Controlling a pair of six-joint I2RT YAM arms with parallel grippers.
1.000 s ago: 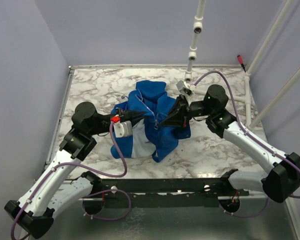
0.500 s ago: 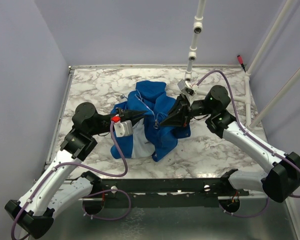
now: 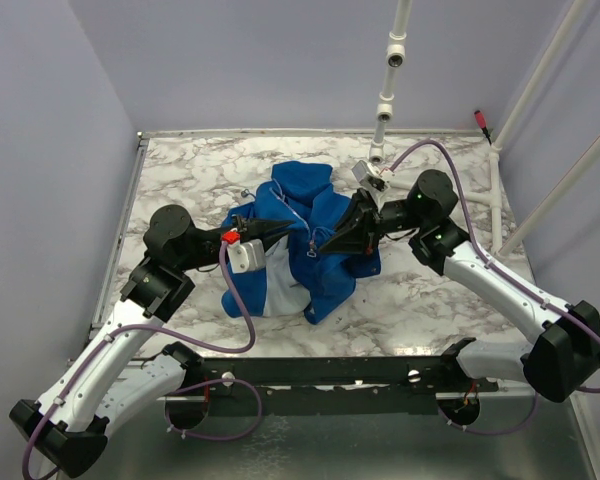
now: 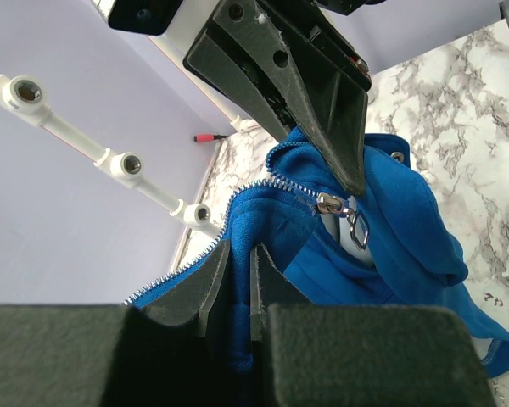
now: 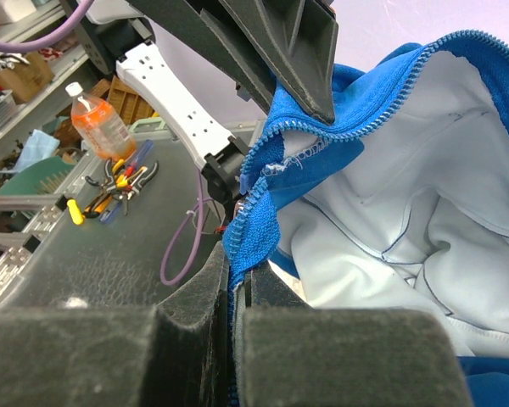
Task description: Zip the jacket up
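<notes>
The marble table (image 3: 180, 170) is seen from above, and the jacket (image 3: 325, 270) is bunched in a blue heap at its centre. The hood end is pushed toward 12 o'clock, and pale lining (image 3: 280, 285) is exposed at about 7 o'clock of the heap.

The heap is approached from both sides. The left gripper (image 3: 288, 232) is brought in from 9 o'clock and the right gripper (image 3: 322, 244) from 3 o'clock. Their tips are set just beside each other over the middle of the garment, and the fabric there is lifted off the table.

From the left wrist, the left gripper (image 4: 240, 252) is seen with its jaws drawn nearly together. Only a narrow slot is left, and it is filled by a fold of the blue front edge, so that edge is pinched. The right gripper's dark wedge is seen above it at 1 o'clock.

From the right wrist, the right gripper (image 5: 236, 273) is seen clamped tight. A blue hem is squeezed between the two fingers, with lining spread out at 3 o'clock.

The zipper teeth (image 4: 263, 186) are seen running up from 8 o'clock to the metal slider (image 4: 328, 203), which is parked just under the right gripper's tip. Whether it is touched cannot be told. The pull tab (image 4: 359, 231) is left dangling at 5 o'clock of the slider.
</notes>
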